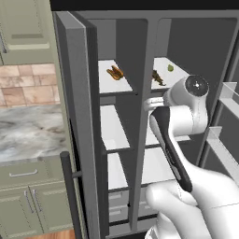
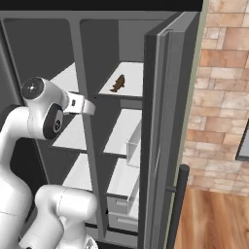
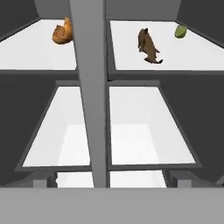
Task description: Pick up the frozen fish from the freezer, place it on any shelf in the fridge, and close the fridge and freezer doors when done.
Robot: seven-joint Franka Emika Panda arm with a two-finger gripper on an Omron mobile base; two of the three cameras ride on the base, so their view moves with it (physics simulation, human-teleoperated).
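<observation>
Hand view: frozen fish (image 3: 148, 45) on top shelf (image 3: 197, 59), above hand; fingers spread wide.

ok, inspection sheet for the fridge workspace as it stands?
surface: top fridge shelf, white, level.
job's things: frozen fish lies on that shelf; freezer door and fridge door both open.
clutter: green ball on the same shelf, apart from the fish; orange-tan lump on the freezer's top shelf.
grippers: gripper open, holding nothing, in front of the shelves.
cables: nothing seen.
surroundings: marble counter, brick wall, wood floor.
</observation>
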